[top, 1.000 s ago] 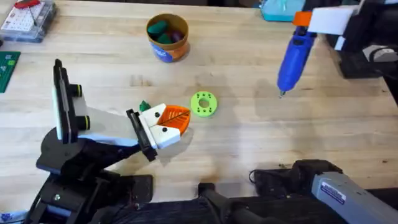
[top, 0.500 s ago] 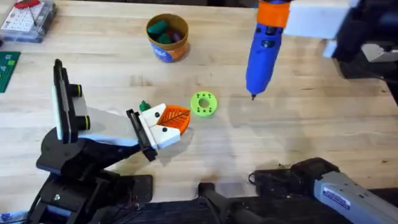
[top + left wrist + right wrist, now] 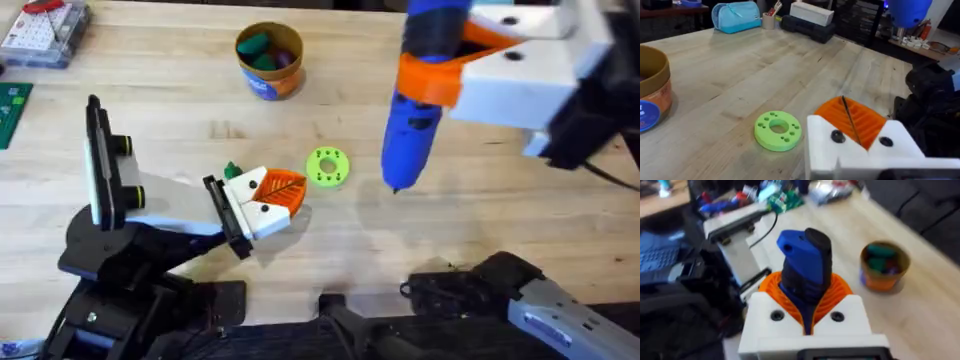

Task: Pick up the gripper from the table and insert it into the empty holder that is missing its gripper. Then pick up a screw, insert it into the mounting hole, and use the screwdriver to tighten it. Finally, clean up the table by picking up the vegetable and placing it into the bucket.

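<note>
My right gripper [image 3: 432, 82] [image 3: 807, 297] is shut on the blue screwdriver [image 3: 408, 135] [image 3: 805, 260], held tip-down high over the table [image 3: 480, 230], right of centre. The holder [image 3: 160, 200], a white angled arm on a black stand, stands at the lower left. At its end sits the gripper [image 3: 262, 205] [image 3: 860, 145], a white block with an orange ribbed finger and two dark screw heads on its face. There my left gripper [image 3: 283, 190] [image 3: 849, 120] is shut on nothing. The orange bucket [image 3: 268, 82] [image 3: 652, 95] [image 3: 885, 280] holds vegetable pieces. A small green bit [image 3: 232, 170] peeks out behind the holder.
A green disc with holes [image 3: 327, 167] [image 3: 778, 131] lies between the holder's end and the screwdriver tip. A clear parts box [image 3: 40, 30] and a green board [image 3: 12, 110] are at the far left. A light blue pouch [image 3: 450, 15] [image 3: 737, 15] rests on the far edge.
My right gripper has carried the screwdriver left toward the table's middle and up closer under the camera. Its tip now hangs near the green disc. The holder, disc and bucket have not moved.
</note>
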You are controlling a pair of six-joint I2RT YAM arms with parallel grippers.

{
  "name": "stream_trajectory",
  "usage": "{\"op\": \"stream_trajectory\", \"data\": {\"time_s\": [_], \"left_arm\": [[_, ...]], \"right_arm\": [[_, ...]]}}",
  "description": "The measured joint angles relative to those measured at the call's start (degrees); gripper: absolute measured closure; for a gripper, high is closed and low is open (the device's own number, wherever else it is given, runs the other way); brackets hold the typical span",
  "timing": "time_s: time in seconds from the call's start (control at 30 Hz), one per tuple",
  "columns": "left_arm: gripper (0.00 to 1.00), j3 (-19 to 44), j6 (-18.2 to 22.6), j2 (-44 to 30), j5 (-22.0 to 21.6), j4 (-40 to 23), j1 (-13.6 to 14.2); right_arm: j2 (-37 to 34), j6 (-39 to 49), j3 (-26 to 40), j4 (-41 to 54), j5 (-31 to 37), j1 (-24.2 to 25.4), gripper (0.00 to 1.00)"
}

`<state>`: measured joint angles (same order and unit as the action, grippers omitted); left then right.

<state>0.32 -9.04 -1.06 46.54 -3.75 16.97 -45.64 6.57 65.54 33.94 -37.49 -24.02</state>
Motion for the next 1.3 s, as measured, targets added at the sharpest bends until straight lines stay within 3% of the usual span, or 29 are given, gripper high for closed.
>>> {"op": "stream_trajectory", "data": {"time_s": [0.17, 0.4, 0.83, 1.3], "left_arm": [[0.982, 0.00, -0.02, 0.00, 0.00, 0.00, 0.00], [0.982, 0.00, 0.00, 0.00, 0.00, -0.02, 0.00], [0.982, 0.00, -0.02, 0.00, 0.00, 0.00, 0.00], [0.982, 0.00, -0.02, 0.00, 0.00, -0.02, 0.00]], "right_arm": [[4.53, -3.25, -5.92, -16.95, 1.87, -1.68, 0.965], [-0.92, -9.30, -17.27, -41.46, 2.33, -9.41, 0.964], [-11.86, -12.20, -18.84, -59.08, 2.29, -20.83, 0.965], [-16.63, -9.76, -18.84, -62.66, 2.28, -22.26, 0.965]]}}
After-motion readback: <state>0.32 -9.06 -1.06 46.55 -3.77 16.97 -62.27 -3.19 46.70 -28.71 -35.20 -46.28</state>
